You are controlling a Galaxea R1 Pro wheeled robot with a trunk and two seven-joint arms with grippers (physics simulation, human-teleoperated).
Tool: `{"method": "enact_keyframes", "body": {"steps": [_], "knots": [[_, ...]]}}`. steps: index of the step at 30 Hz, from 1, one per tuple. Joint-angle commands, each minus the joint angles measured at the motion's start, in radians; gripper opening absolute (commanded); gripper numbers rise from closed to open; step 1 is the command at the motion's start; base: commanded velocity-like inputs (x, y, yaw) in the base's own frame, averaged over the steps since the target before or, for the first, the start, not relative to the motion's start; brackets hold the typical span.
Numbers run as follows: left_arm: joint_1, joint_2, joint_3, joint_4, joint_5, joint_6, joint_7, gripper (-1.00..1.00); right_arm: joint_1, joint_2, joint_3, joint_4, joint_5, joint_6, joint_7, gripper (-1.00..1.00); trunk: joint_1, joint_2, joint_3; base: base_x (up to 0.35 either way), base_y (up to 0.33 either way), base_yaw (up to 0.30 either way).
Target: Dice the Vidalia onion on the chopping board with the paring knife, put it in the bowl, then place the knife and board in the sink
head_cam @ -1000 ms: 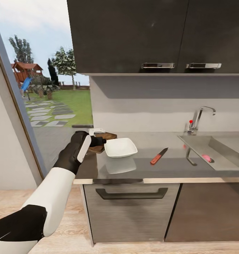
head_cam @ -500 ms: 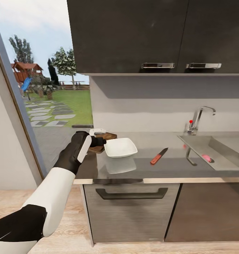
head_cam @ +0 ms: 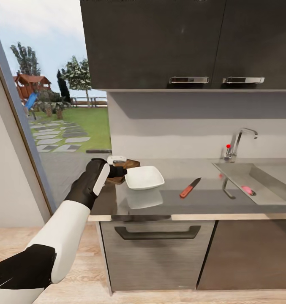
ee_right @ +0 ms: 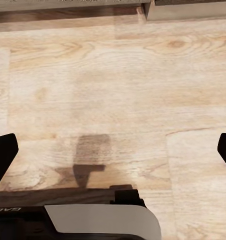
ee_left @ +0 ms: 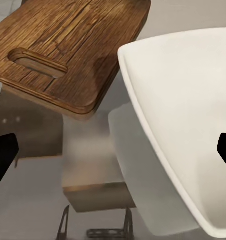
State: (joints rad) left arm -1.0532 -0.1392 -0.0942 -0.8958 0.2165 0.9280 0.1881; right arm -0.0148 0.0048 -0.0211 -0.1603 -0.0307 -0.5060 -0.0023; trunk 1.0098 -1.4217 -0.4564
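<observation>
The white bowl (head_cam: 144, 177) sits on the grey countertop (head_cam: 181, 203) near its left end, partly hiding the brown chopping board (head_cam: 130, 162) behind it. My left gripper (head_cam: 119, 170) hovers at the bowl's left rim, over the board's edge. In the left wrist view the left gripper (ee_left: 114, 152) is open, with the bowl (ee_left: 188, 125) and the board (ee_left: 77, 45) ahead of its tips. The red-handled paring knife (head_cam: 190, 187) lies on the counter between bowl and sink (head_cam: 238, 173). The pink Vidalia onion (head_cam: 246, 190) rests in the sink. My right gripper (ee_right: 113, 150) is open above the wooden floor (ee_right: 113, 85).
A chrome tap (head_cam: 238, 141) with a red knob stands behind the sink. Dark wall cabinets (head_cam: 159, 42) hang over the counter. Under it is a drawer front with a dark handle (head_cam: 157, 232). A tall window (head_cam: 54, 105) borders the counter's left end.
My left gripper has sunk very slightly beside the bowl. Nothing else has visibly moved.
</observation>
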Motion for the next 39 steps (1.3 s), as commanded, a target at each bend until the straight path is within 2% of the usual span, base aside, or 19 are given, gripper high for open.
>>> {"method": "enact_keyframes", "body": {"steps": [1,39], "knots": [[-0.001,0.0,-0.002,0.001,0.011,0.003,0.01,1.0,-0.001,0.0,-0.002,0.001,-0.003,-0.003,0.001,1.0,-0.004,0.007,0.002,0.0,0.0,0.0],[-0.001,0.0,-0.002,0.033,0.009,0.002,0.009,1.0,-0.001,0.001,0.0,0.003,-0.004,-0.003,0.004,1.0,-0.15,0.273,0.067,0.0,0.0,0.0]]}}
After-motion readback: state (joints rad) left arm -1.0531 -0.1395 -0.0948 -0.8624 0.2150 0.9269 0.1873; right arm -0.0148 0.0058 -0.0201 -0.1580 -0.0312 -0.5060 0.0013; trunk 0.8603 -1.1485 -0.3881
